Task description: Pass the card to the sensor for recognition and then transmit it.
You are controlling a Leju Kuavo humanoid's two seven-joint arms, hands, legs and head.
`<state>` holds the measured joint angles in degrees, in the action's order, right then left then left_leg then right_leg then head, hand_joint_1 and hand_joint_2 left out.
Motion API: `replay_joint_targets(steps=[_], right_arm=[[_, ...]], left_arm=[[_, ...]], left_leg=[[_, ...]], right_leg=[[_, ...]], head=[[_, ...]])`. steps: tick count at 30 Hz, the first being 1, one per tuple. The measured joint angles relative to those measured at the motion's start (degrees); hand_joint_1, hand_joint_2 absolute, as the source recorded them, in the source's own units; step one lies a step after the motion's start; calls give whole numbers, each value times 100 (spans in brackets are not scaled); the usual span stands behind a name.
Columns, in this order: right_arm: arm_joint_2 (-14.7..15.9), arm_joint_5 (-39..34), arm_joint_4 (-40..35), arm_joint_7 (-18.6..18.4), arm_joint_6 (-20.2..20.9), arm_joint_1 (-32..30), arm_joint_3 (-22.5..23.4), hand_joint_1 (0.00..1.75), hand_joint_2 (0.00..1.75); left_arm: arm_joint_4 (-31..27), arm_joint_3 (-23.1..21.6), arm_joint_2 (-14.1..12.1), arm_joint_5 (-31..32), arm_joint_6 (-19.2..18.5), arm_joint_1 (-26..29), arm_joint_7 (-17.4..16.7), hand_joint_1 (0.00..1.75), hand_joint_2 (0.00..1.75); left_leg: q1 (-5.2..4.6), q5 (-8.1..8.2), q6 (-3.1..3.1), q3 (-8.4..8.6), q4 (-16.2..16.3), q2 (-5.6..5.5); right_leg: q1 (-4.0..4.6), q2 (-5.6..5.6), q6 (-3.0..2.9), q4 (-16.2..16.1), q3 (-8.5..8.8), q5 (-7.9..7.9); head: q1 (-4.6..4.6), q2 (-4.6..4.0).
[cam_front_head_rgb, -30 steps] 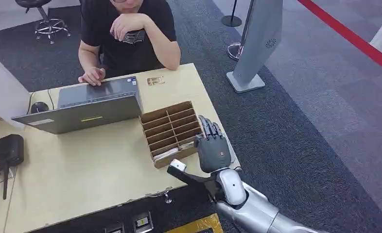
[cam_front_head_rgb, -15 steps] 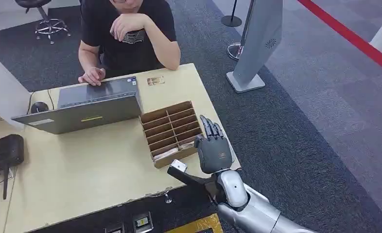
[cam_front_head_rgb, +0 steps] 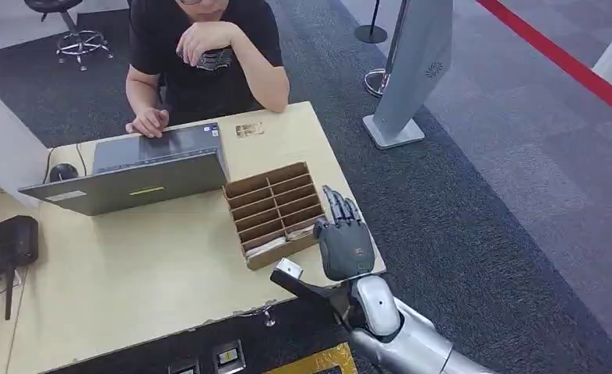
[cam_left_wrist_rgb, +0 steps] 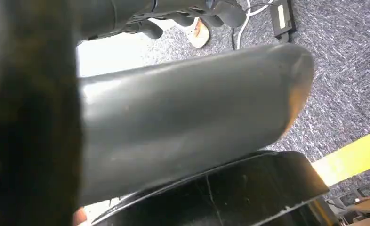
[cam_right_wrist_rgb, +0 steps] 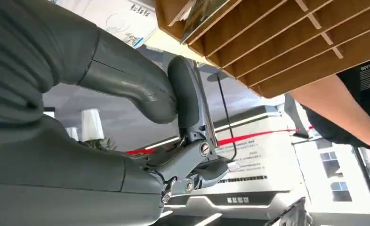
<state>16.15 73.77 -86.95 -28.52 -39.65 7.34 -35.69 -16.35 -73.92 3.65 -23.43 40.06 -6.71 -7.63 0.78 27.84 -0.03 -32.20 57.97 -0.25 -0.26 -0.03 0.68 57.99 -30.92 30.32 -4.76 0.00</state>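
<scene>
A brown cardboard divider box stands near the table's right edge. A pale card lies in its nearest compartment. My right hand hovers just right of the box's near corner, over the table edge, index finger bent to meet the thumb, other fingers stretched, holding nothing. From the right wrist, the thumb and a dark finger meet under the box, with a card's edge poking from a slot. A black device sits at the table's left edge. In the left wrist view, my left hand hangs over carpet, its grip unclear.
A person sits at the table's far side with one hand on an open grey laptop. A black mouse lies left of it. A white panel stands at far left. A grey pillar stand rises from the carpet to the right.
My right hand has drifted slightly right and toward me, away from the box's side. The box, card and person have not moved.
</scene>
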Motion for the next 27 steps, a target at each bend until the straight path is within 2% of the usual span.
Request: replay_joint_targets(steps=[1,2,8,27], right_arm=[[0,0,-2,20,0,-4,0,14,175],[0,-2,-2,26,0,-9,4,7,175],[0,-24,-2,53,-2,-15,7,0,175],[-9,-24,0,225,0,-16,81,0,175]], left_arm=[[0,0,0,0,0,0,0,0,0],[0,0,0,0,0,0,0,0,0],[0,0,0,0,0,1,0,0,0],[0,0,0,15,-9,-2,0,0,0]], left_leg=[[0,0,0,0,0,0],[0,0,0,0,0,0],[0,0,0,0,0,0],[0,0,0,-1,0,0]], right_leg=[[0,0,0,0,0,0],[0,0,0,0,0,0],[0,0,0,0,0,0],[0,-1,0,0,1,0]], head=[[0,0],[0,0],[0,0],[0,0]])
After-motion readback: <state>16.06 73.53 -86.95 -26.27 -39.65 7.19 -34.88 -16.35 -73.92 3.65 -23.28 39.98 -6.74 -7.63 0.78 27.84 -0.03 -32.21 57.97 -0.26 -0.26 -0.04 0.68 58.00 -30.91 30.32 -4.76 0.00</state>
